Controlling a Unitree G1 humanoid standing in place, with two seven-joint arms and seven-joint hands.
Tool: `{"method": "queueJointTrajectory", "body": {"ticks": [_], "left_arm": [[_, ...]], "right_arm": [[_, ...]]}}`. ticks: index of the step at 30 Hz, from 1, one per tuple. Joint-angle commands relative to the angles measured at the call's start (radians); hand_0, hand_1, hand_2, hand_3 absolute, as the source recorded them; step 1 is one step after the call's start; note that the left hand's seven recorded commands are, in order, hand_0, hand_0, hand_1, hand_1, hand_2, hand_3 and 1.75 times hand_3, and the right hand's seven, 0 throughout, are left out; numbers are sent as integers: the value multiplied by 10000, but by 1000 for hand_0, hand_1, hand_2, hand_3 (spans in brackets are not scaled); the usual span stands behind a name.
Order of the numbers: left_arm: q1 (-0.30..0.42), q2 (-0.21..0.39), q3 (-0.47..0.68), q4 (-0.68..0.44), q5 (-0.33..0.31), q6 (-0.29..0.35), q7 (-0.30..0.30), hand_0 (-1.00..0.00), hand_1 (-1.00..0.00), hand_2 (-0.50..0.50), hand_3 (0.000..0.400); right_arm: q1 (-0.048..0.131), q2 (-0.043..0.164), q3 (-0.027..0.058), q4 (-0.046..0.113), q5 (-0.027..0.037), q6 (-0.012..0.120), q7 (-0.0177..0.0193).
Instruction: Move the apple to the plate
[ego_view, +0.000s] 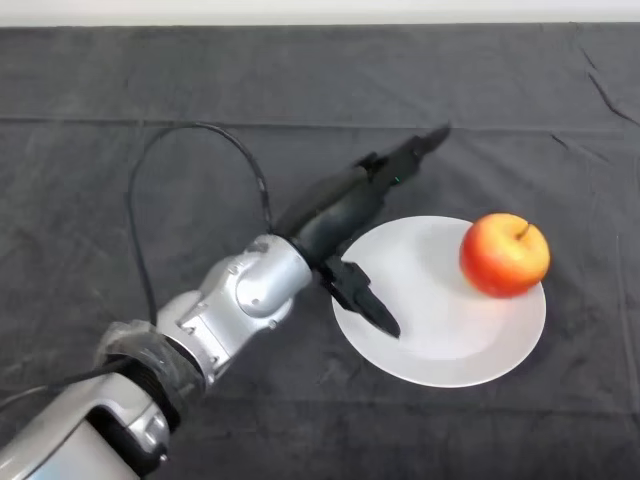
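Looking pretty much done: we're seeing the apple (504, 254) sitting on the plate (420, 340), near its right rim, and our hand (350, 215) is hanging spread, holding nothing.

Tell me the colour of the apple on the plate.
The apple is red blending into yellow-orange, seen in the head view, resting on the white plate.
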Motion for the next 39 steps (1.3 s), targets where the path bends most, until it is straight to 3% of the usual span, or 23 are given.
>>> {"method": "queueJointTrajectory", "body": {"ticks": [1,19,39], "left_arm": [[-140,620,358,-387,-268,-83,-162,0,0,0,0],[631,2233,2960,-1569,-1255,-115,-280,0,0,0,0],[1862,3524,5562,-1437,-1936,-731,-112,0,0,0,0]], "right_arm": [[36,-239,-65,-180,119,26,43],[45,-221,-55,-216,110,26,29],[55,-203,-47,-255,105,29,8]]}}
